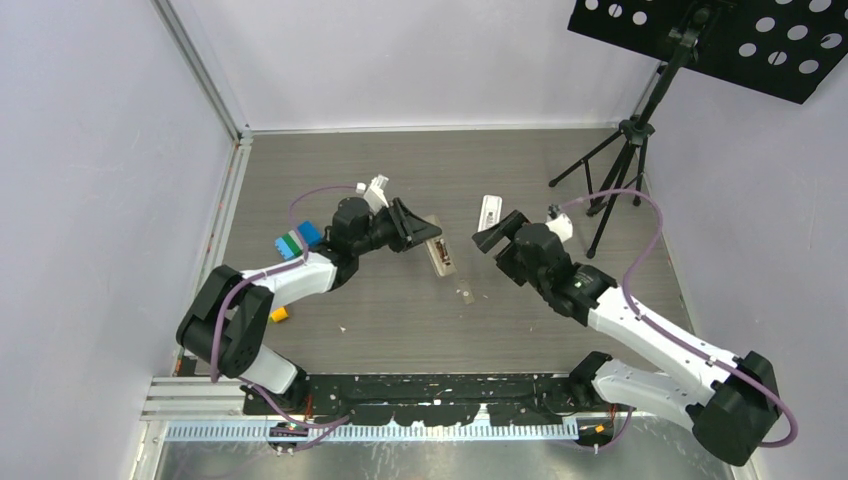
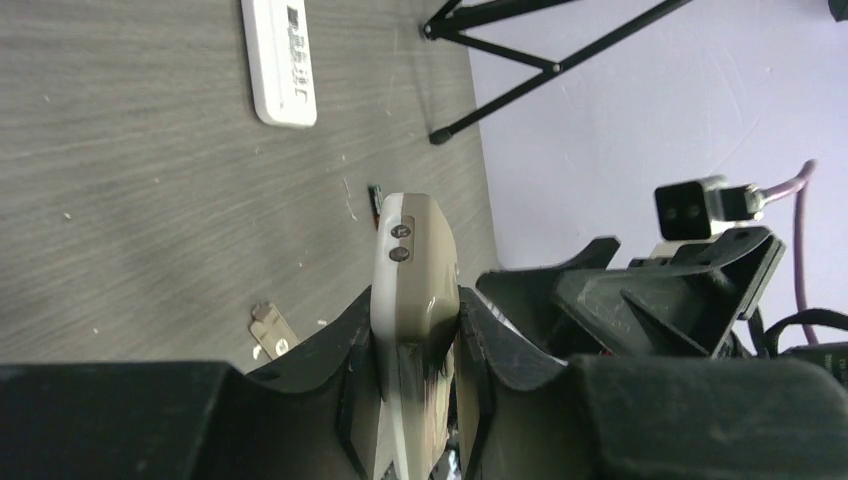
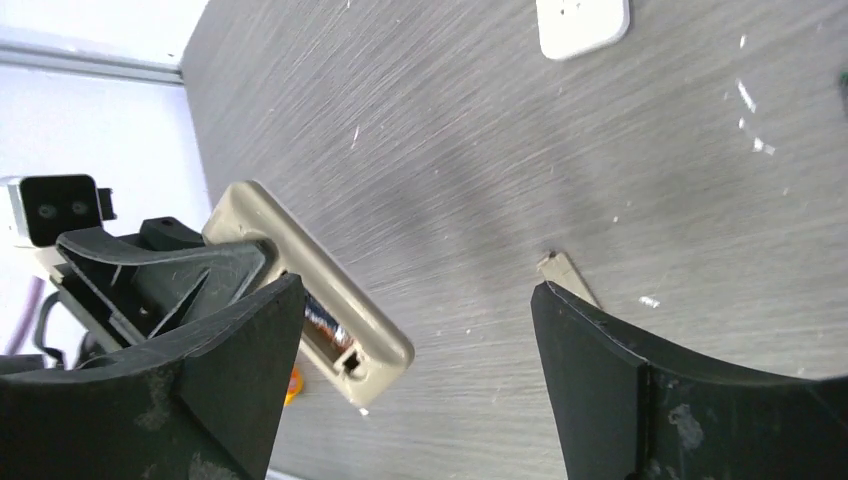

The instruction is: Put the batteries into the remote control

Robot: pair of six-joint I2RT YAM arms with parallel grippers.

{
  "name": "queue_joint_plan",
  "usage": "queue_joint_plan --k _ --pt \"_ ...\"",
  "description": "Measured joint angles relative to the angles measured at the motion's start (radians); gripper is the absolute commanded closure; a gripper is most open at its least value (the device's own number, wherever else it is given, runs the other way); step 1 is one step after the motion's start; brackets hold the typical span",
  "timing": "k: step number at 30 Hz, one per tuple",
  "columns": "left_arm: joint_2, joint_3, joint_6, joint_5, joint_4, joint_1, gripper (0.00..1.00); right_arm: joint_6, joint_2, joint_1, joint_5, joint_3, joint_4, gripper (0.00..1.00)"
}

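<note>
My left gripper [image 1: 415,228] [image 2: 415,340] is shut on a grey-tan remote control with a white edge [image 1: 437,252] [image 2: 415,260], holding it on its side. In the right wrist view this remote [image 3: 300,265] shows an open back recess with a copper-silver cylinder inside. A second, white remote [image 1: 488,212] [image 2: 280,60] lies flat farther back. A tiny dark battery with green and red marks [image 2: 376,195] lies just past the held remote's tip. My right gripper [image 1: 495,238] [image 3: 420,330] is open and empty, to the right of the held remote.
A small tan cover piece [image 1: 466,294] [image 2: 270,332] [image 3: 568,277] lies on the table between the arms. A black tripod [image 1: 620,170] stands at the back right. Coloured blocks [image 1: 295,240] and a yellow bit [image 1: 279,314] lie by the left arm. White flecks are scattered about.
</note>
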Motion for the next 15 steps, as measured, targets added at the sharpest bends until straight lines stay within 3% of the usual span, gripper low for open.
queue_joint_plan --k 8,15 --pt "0.030 0.014 -0.021 -0.077 0.083 0.000 1.00 0.290 -0.051 -0.030 -0.089 -0.061 0.050 0.04" --pt "0.027 0.071 -0.045 -0.114 0.052 0.000 1.00 0.447 0.041 -0.031 -0.155 -0.112 0.263 0.04"
